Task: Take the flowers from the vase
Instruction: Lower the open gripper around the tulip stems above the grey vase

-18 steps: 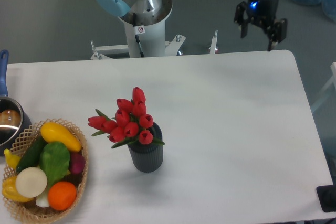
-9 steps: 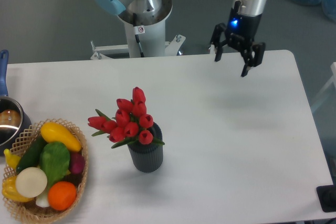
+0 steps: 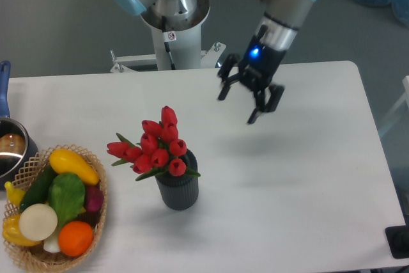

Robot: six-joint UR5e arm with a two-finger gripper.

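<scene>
At the far left edge a steel pot (image 3: pixel 9 148) with a blue handle sits on the white bench (image 3: pixel 300 190). Just beside it, a wicker basket (image 3: pixel 96 222) holds colourful vegetables. Further right, near the bench's middle, the red tulips (image 3: pixel 156 146) stand upright in the dark grey ribbed vase (image 3: pixel 177 190), leaning slightly to the left, their green leaves spilling over its mouth. To the upper right, apart from the flowers, the tool (image 3: pixel 243 103) hangs above the bench, tilted, its two fingers spread and holding nothing.
</scene>
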